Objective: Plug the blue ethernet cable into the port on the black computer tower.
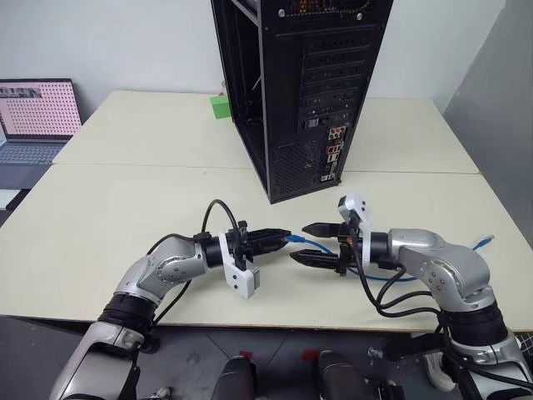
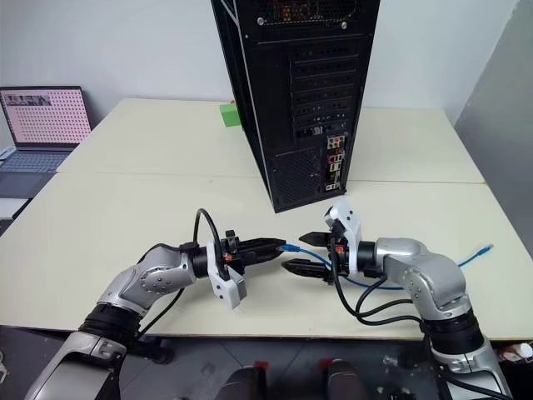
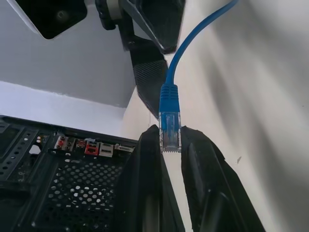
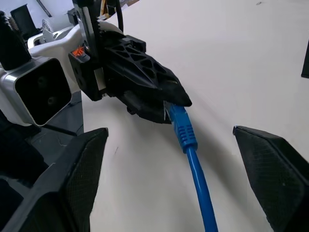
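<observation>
The black computer tower stands upright at the middle back of the table, back panel toward me. The port lies in the small connector cluster low on that panel, too small to single out. My left gripper points right, level above the table, shut on the plug of the blue ethernet cable. The right gripper faces it from the right, open, one finger on the far side and one on the near side of the cord just behind the plug, touching nothing. The cord trails right across the table.
The cable's other end lies near the table's right edge. A green block sits left of the tower. An open laptop stands on a separate desk at far left. The cream table stretches wide to the left.
</observation>
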Robot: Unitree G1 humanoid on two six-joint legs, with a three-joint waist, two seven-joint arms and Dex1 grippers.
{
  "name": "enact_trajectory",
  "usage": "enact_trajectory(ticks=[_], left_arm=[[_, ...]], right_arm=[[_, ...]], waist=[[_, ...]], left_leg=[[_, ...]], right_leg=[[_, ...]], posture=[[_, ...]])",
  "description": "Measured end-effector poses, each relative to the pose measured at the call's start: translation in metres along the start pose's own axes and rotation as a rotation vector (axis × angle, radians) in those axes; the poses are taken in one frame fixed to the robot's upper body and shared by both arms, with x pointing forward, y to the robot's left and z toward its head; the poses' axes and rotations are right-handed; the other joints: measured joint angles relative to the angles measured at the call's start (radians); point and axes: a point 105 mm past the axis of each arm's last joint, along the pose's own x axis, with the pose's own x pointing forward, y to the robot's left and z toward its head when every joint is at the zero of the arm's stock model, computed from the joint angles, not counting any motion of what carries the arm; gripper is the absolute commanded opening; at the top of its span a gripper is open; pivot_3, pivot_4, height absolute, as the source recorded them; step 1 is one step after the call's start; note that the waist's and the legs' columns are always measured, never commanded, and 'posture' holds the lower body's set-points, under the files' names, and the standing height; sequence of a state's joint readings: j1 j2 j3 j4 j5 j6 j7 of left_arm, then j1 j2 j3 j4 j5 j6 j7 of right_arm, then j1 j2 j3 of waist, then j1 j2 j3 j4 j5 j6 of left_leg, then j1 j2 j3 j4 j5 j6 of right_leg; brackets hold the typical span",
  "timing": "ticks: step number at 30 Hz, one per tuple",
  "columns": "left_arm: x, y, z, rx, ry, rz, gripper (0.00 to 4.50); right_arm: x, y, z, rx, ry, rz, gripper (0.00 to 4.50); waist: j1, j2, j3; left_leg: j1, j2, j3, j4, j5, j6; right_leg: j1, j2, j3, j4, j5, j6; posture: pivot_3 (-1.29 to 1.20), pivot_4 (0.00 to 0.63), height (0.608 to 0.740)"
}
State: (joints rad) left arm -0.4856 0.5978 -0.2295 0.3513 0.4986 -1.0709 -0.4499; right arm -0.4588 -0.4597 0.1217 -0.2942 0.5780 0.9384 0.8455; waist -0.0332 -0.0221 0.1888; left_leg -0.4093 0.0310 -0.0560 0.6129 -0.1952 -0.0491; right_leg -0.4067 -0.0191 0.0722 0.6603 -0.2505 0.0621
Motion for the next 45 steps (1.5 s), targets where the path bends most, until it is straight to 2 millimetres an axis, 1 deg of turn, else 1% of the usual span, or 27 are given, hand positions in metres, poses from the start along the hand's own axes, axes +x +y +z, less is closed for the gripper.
enact_trajectory(ticks=[3, 5, 8, 14, 15, 16, 17, 18, 20, 21, 22, 24, 28, 29, 31, 33, 35, 37, 40, 42, 45], left_arm=[[0.000, -0.001, 0.000, 0.006, 0.003, 0.000, 0.28], [0.000, 0.000, 0.000, 0.007, 0.002, 0.010, 0.28], [0.001, 0.000, 0.000, 0.007, 0.001, 0.010, 0.28], [0.002, -0.001, 0.002, 0.004, -0.011, 0.014, 0.28], [0.002, -0.002, 0.003, 0.004, -0.012, 0.013, 0.28], [0.002, -0.001, 0.002, 0.004, -0.009, 0.014, 0.63], [0.002, -0.001, 0.002, 0.003, -0.007, 0.017, 0.98], [0.002, 0.000, 0.001, -0.001, -0.004, 0.026, 1.10], [0.004, 0.001, 0.001, -0.008, 0.003, 0.037, 1.49], [0.004, 0.001, 0.000, -0.011, 0.007, 0.039, 1.53], [0.004, 0.001, -0.002, -0.022, 0.019, 0.039, 1.82], [0.003, 0.000, -0.004, -0.056, 0.038, 0.044, 2.18], [-0.001, -0.007, -0.016, -0.204, 0.129, 0.050, 2.99], [-0.001, -0.008, -0.020, -0.262, 0.161, 0.060, 3.14], [0.003, -0.005, -0.029, -0.467, 0.246, 0.148, 3.54], [0.008, 0.000, -0.033, -0.602, 0.291, 0.194, 3.54], [0.017, 0.012, -0.034, -0.762, 0.332, 0.263, 3.54], [0.024, 0.020, -0.031, -0.822, 0.332, 0.286, 3.54], [0.033, 0.029, -0.034, -0.947, 0.398, 0.333, 3.54], [0.037, 0.034, -0.036, -1.011, 0.451, 0.356, 3.54], [0.040, 0.038, -0.039, -1.042, 0.509, 0.385, 3.54]], right_arm=[[0.001, -0.002, 0.000, 0.013, -0.002, 0.000, 2.81], [0.001, -0.003, 0.002, 0.012, -0.002, 0.000, 2.45], [0.002, -0.002, 0.005, 0.008, -0.005, 0.010, 1.75], [0.001, -0.004, 0.004, 0.027, -0.002, 0.012, 0.42], [0.001, -0.005, 0.003, 0.030, 0.000, 0.010, 0.26], [0.001, -0.005, 0.004, 0.032, 0.000, 0.014, 0.02], [0.001, -0.005, 0.004, 0.032, 0.000, 0.015, 0.00], [0.001, -0.005, 0.005, 0.031, -0.001, 0.017, 0.00], [0.002, -0.005, 0.005, 0.032, 0.000, 0.023, 0.00], [0.002, -0.004, 0.006, 0.030, 0.002, 0.025, 0.00], [0.003, -0.004, 0.007, 0.027, 0.005, 0.029, 0.00], [0.003, -0.005, 0.008, 0.022, 0.006, 0.027, 0.00], [0.000, -0.010, 0.010, 0.011, 0.005, -0.006, 0.00], [-0.002, -0.015, 0.012, 0.007, -0.005, -0.037, 0.00], [-0.011, -0.035, 0.021, -0.016, -0.039, -0.172, 0.00], [-0.019, -0.050, 0.032, -0.042, -0.072, -0.283, 0.00], [-0.026, -0.068, 0.048, -0.068, -0.127, -0.436, 0.00], [-0.029, -0.074, 0.057, -0.086, -0.159, -0.505, 0.00], [-0.032, -0.086, 0.071, -0.097, -0.220, -0.635, 0.00], [-0.032, -0.090, 0.077, -0.105, -0.245, -0.702, 0.00], [-0.029, -0.094, 0.082, -0.103, -0.272, -0.758, 0.00]], waist=[[0.000, 0.000, 0.000], [0.000, 0.000, 0.000], [0.000, 0.000, 0.000], [0.000, 0.000, 0.000], [0.000, 0.000, 0.000], [0.000, 0.000, 0.000], [0.000, 0.000, 0.000], [0.000, 0.000, 0.000], [0.000, 0.000, 0.000], [0.000, 0.000, 0.000], [-0.001, 0.000, 0.000], [-0.001, 0.000, 0.000], [-0.001, 0.000, 0.000], [-0.001, 0.000, 0.000], [-0.001, 0.000, 0.000], [-0.001, 0.000, 0.000], [-0.002, 0.000, 0.000], [-0.002, 0.000, 0.000], [-0.005, 0.000, 0.000], [-0.008, 0.000, 0.000], [-0.010, 0.000, 0.000]], left_leg=[[0.000, 0.000, 0.000, 0.000, 0.000, 0.000], [0.000, 0.000, 0.000, 0.000, 0.000, 0.000], [0.000, 0.000, 0.000, 0.000, 0.000, 0.000], [0.000, 0.000, 0.000, 0.000, 0.000, 0.000], [0.000, 0.000, 0.000, 0.000, 0.000, 0.000], [0.000, 0.000, 0.000, 0.000, 0.000, 0.000], [0.000, 0.000, 0.000, 0.000, 0.000, 0.000], [0.000, 0.000, 0.000, 0.000, 0.000, 0.000], [0.000, 0.000, 0.000, 0.000, 0.000, 0.000], [0.000, 0.000, 0.000, 0.000, 0.000, 0.000], [0.000, 0.000, 0.000, 0.000, 0.000, 0.000], [0.000, 0.000, 0.000, 0.000, 0.000, 0.000], [0.000, 0.000, 0.000, 0.000, 0.000, 0.000], [0.000, 0.000, 0.000, 0.000, 0.000, 0.000], [0.000, 0.000, 0.000, 0.001, 0.000, 0.000], [-0.001, 0.000, -0.001, 0.001, 0.000, 0.000], [-0.001, 0.000, -0.001, 0.001, 0.000, 0.000], [-0.001, 0.000, -0.001, 0.001, 0.000, 0.000], [-0.001, 0.000, -0.002, 0.001, 0.000, 0.000], [-0.001, 0.000, -0.002, 0.001, 0.000, 0.000], [-0.001, 0.000, -0.002, 0.001, 0.000, 0.000]], right_leg=[[0.000, 0.000, 0.000, 0.000, 0.000, 0.000], [0.000, 0.000, 0.000, 0.000, 0.000, 0.000], [0.000, 0.000, 0.000, 0.000, 0.000, 0.000], [0.000, 0.000, 0.000, 0.000, 0.000, 0.000], [0.000, 0.000, 0.000, 0.000, 0.000, 0.000], [0.000, 0.000, 0.000, 0.000, 0.000, 0.000], [0.000, 0.000, 0.000, 0.000, 0.000, 0.000], [0.000, 0.000, 0.000, 0.000, 0.000, 0.000], [0.000, 0.000, 0.000, 0.000, 0.000, 0.000], [0.000, 0.000, 0.000, 0.000, 0.000, 0.000], [0.000, 0.000, 0.000, 0.001, 0.000, 0.000], [0.000, 0.000, 0.000, 0.001, 0.000, 0.000], [0.000, 0.000, 0.000, 0.001, 0.000, 0.000], [0.000, 0.000, 0.000, 0.001, 0.000, 0.000], [0.000, 0.000, 0.000, 0.001, 0.000, 0.000], [0.000, 0.000, -0.001, 0.001, 0.000, 0.000], [0.000, 0.000, -0.001, 0.002, 0.000, 0.000], [0.000, 0.000, -0.001, 0.002, 0.000, 0.000], [-0.001, 0.001, -0.001, 0.002, 0.000, 0.000], [-0.001, 0.001, -0.001, 0.002, 0.000, 0.000], [-0.001, 0.001, -0.001, 0.002, 0.000, 0.000]], posture=[[0.00, 0.150, 0.740], [0.00, 0.150, 0.740], [0.00, 0.150, 0.740], [0.00, 0.150, 0.740], [0.00, 0.150, 0.740], [0.00, 0.150, 0.740], [0.00, 0.150, 0.740], [0.00, 0.150, 0.740], [0.00, 0.150, 0.740], [0.00, 0.150, 0.740], [0.00, 0.150, 0.740], [0.00, 0.150, 0.740], [0.00, 0.150, 0.740], [0.00, 0.150, 0.740], [0.00, 0.150, 0.740], [0.00, 0.150, 0.740], [0.00, 0.150, 0.740], [0.00, 0.150, 0.740], [0.00, 0.150, 0.740], [0.00, 0.150, 0.740], [0.00, 0.150, 0.740]])
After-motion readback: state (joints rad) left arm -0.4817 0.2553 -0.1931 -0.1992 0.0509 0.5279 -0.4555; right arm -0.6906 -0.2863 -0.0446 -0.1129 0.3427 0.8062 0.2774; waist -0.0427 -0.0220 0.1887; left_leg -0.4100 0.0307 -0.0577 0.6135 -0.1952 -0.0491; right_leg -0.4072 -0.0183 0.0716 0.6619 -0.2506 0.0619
